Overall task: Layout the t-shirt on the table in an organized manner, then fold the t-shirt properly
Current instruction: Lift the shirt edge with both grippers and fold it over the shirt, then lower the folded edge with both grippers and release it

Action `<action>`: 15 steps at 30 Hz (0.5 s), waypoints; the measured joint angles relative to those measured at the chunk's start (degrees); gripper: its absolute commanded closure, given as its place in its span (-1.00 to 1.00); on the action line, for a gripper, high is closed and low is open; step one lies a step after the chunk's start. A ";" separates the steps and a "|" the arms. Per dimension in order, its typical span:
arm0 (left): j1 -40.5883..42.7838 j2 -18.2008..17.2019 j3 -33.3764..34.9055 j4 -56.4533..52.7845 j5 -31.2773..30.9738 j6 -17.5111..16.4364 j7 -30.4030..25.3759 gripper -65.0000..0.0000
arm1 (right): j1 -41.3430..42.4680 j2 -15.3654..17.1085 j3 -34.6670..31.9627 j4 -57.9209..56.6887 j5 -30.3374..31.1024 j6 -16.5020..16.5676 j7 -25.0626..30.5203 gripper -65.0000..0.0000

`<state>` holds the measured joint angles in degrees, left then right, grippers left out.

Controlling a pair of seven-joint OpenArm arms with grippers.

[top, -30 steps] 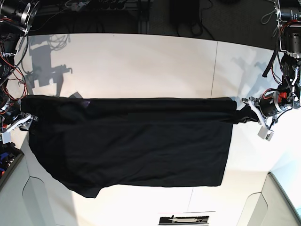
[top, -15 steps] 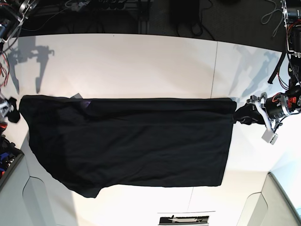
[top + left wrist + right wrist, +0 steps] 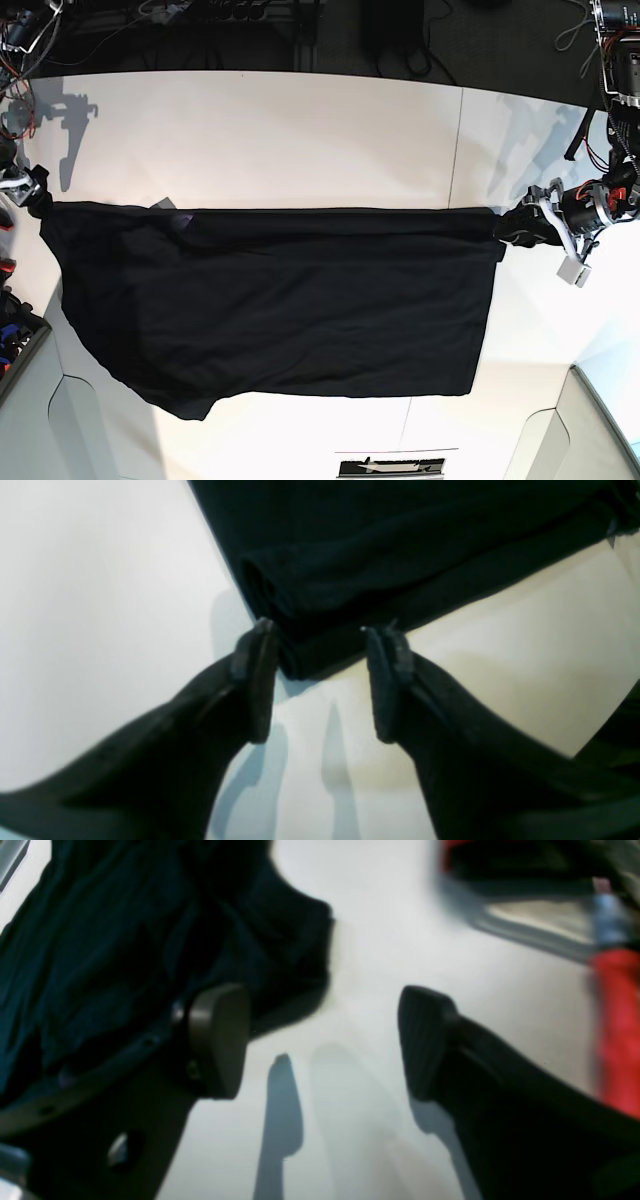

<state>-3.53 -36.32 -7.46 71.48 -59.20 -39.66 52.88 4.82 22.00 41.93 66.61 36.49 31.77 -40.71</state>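
A large plain black t-shirt (image 3: pixel 280 300) lies spread flat and wide across the white tabletop (image 3: pixel 300 140), its far edge straight, its near-left corner sagging unevenly toward the front

Left claw (image 3: pixel 320 630) let go t-shirt (image 3: pixel 280 300) corner; right claw (image 3: pixel 320 1040) opened wider and moved level.

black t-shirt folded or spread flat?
Folded: the black cloth t-shirt lies doubled on the white table, layered edge showing in the left wrist view.
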 measured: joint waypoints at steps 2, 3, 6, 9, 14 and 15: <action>0.02 0.85 -0.02 -1.31 1.55 0.00 -1.55 -0.01 | 1.75 -0.42 -1.20 -1.40 -1.18 0.15 0.24 -0.38; 0.04 1.33 -0.04 -2.14 2.73 0.00 -2.25 -0.01 | 2.45 -0.46 -1.70 -2.10 -1.33 0.11 0.52 -0.38; 0.02 3.04 -0.07 -4.74 5.18 0.00 -4.44 -0.01 | 4.33 -0.55 -2.14 -4.37 -1.16 0.17 0.90 -0.38; -0.07 4.28 -0.15 -5.99 5.16 -0.02 -5.84 -0.01 | 5.25 -0.42 -2.14 -5.64 -0.55 0.15 1.09 -0.38; -0.17 6.71 -0.33 -5.99 4.85 -0.02 -6.67 -0.01 | 5.38 -1.90 -2.54 -5.70 0.83 0.17 1.33 -0.38; -0.28 7.15 -0.33 -6.01 4.92 -0.02 -6.69 -0.01 | 5.40 -2.23 -2.82 -5.70 1.07 0.17 1.62 -0.38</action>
<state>-3.81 -29.17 -7.79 65.47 -54.28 -39.68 46.19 10.22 19.77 39.11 60.90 37.56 31.94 -39.09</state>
